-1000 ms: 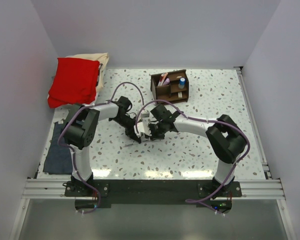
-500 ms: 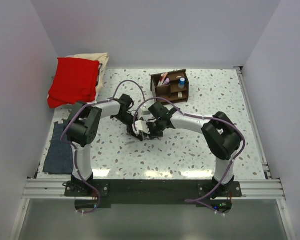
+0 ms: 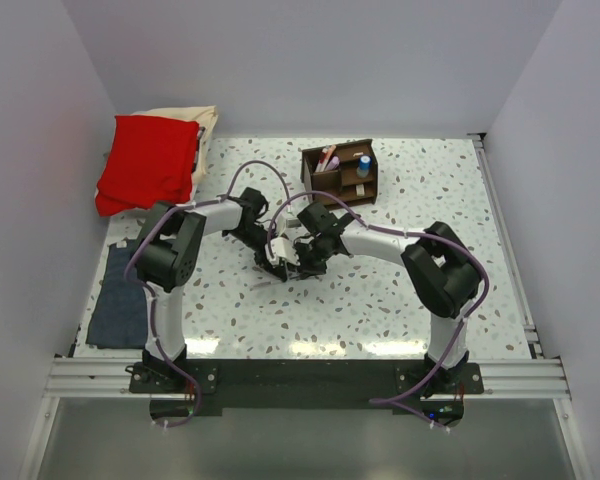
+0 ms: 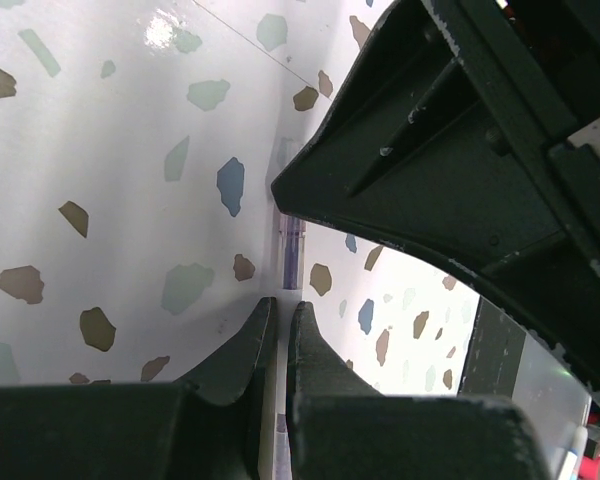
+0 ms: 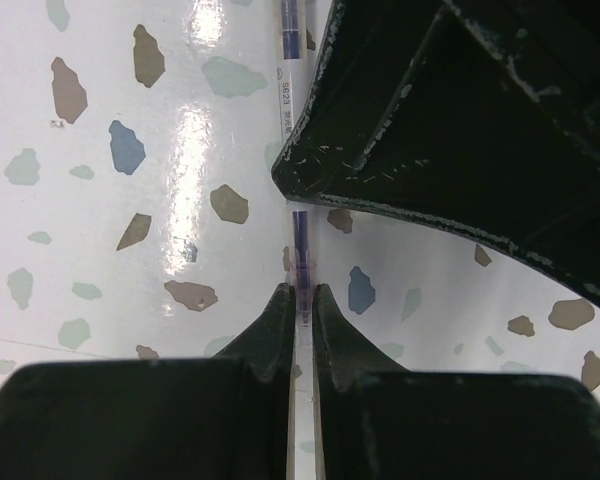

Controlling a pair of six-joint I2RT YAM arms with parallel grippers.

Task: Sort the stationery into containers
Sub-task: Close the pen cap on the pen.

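Note:
A thin clear pen with a purple core (image 4: 291, 245) (image 5: 299, 245) is held just off the speckled table, its left end sticking out. My left gripper (image 4: 280, 305) (image 3: 274, 262) is shut around its middle. My right gripper (image 5: 300, 295) (image 3: 306, 257) is shut nearer its right end, and the two face each other tip to tip near mid-table. The dark brown wooden organizer (image 3: 340, 172) stands behind them. A pink-red pen (image 3: 327, 158) and a stubby blue-and-white cylinder (image 3: 364, 165) stand in its compartments.
A red cloth (image 3: 148, 160) lies on a cream cloth (image 3: 204, 122) at the back left corner. A folded blue-grey cloth (image 3: 120, 300) lies along the left edge. White walls enclose the table on three sides.
Both grippers, still shut on the pen, have stayed almost in place. The right arm's elbow has swung a little left.

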